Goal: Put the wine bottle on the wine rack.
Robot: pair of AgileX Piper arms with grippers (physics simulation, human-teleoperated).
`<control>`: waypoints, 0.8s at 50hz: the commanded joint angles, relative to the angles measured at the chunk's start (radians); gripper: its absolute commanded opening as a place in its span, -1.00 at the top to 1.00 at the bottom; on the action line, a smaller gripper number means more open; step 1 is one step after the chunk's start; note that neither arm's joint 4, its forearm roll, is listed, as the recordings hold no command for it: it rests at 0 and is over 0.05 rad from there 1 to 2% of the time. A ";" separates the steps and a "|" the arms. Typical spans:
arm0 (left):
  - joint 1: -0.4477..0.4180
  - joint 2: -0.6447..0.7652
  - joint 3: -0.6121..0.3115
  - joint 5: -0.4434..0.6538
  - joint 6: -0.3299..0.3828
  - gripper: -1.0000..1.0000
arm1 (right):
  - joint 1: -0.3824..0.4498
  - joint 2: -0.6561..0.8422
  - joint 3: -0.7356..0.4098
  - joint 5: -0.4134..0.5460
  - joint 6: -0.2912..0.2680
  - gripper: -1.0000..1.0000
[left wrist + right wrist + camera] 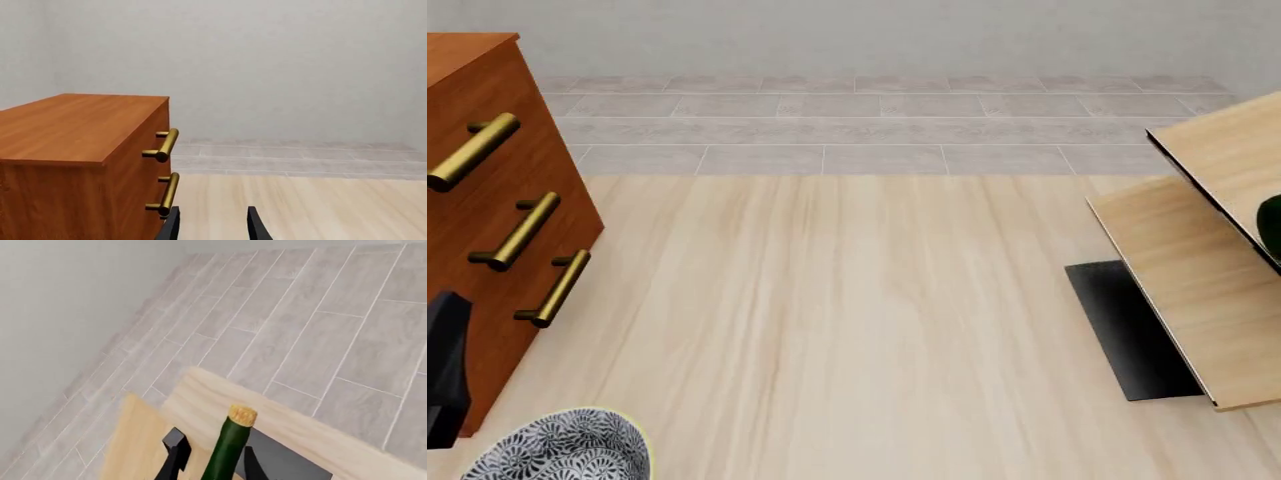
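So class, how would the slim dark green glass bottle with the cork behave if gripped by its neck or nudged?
The slim dark green glass bottle looks rigid, smooth, possibly slippery. Its round shape would probably roll if laid flat. Glass suggests fragility.

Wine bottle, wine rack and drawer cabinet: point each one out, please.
wine bottle (227, 452): right wrist view, on the green neck below the cork.
wine rack (1188, 270): front view, on the lower slanted panel.
drawer cabinet (67, 125): left wrist view, on its top face.

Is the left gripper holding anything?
No: in the left wrist view the left gripper has open fingers with only bare table between them.
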 commanded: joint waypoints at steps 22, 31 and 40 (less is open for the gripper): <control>-0.008 0.000 -0.030 0.019 -0.001 -1.00 | -0.023 -0.067 -0.006 0.088 0.069 -1.00; -0.008 0.000 -0.045 0.030 -0.001 -1.00 | -0.007 -0.108 -0.019 0.117 0.077 -1.00; -0.012 0.000 -0.055 0.037 -0.001 -1.00 | 0.021 -0.154 -0.025 0.145 0.086 -1.00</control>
